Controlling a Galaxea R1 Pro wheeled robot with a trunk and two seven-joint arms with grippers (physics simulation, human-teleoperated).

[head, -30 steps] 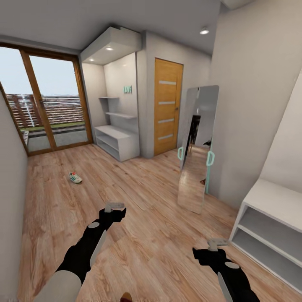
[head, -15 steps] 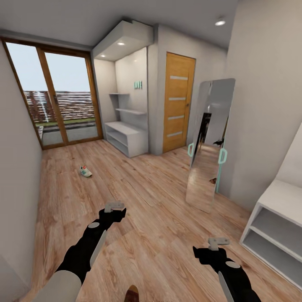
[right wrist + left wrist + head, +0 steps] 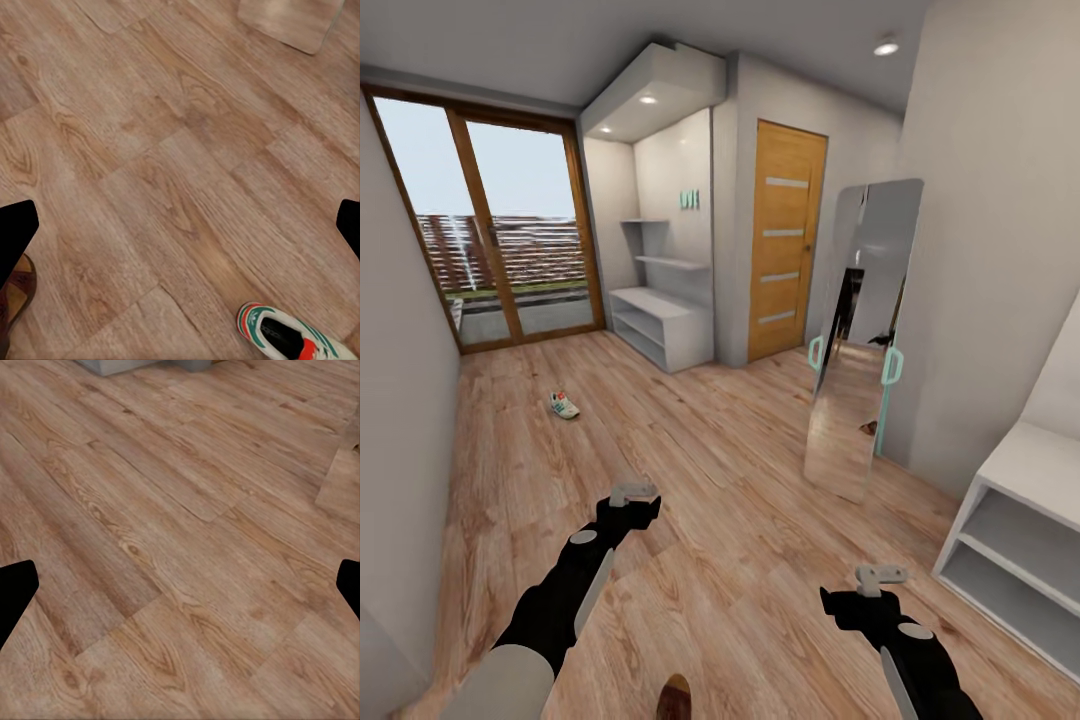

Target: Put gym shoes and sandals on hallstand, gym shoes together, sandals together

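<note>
Nearest me, at six o'clock by the head view's lower edge, a dark brown leather sandal pokes into sight on the light brown wood-grain plank floor; my right wrist camera catches a brown sandal too, plus a white gym shoe with green stripes and a red-orange accent lying flat on the planks, well apart from it. My black left gripper hangs over bare boards low on the left, my black right gripper at about four; both are released, fingers spread wide and holding nothing. At three o'clock stands a plain low white two-shelf bench. Farther out, at ten o'clock, a second white sneaker with green stripes sits alone on the floor. A tall leaning mirror with mint handles stands at two o'clock. Farthest, near twelve, the pale grey-white hallstand with staggered upper shelves sits in its alcove beside an orange wooden door.
</note>
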